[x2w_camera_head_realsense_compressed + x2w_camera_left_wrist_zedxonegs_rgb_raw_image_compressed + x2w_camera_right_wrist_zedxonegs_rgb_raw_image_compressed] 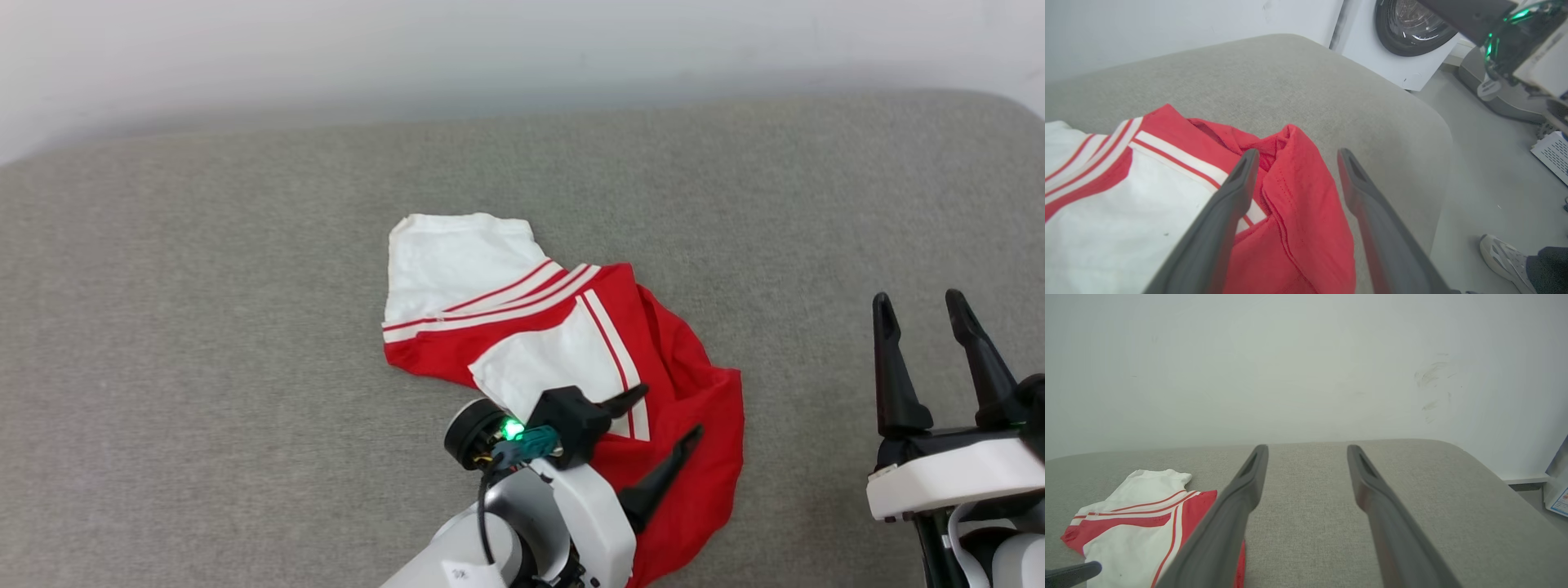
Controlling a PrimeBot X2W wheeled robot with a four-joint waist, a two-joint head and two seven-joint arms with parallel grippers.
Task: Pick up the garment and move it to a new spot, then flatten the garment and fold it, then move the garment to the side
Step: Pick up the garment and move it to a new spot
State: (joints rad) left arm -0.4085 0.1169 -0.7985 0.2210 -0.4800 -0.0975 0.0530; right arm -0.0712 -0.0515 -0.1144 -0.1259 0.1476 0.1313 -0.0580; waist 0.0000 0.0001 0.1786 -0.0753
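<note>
Grey soft surface (204, 327) lies under both arms. The left end effector (668, 415) is right over the near red part of the garment (563, 351), fingers wide apart, holding nothing. The garment lies bunched up mid-surface. The right end effector (918, 300), open and empty too, is well off to its right.

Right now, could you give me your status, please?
Left gripper open over garment; right gripper open, off to the side. Garment bunched on grey cushion, not folded. Person's shoe on floor beside cushion.
</note>
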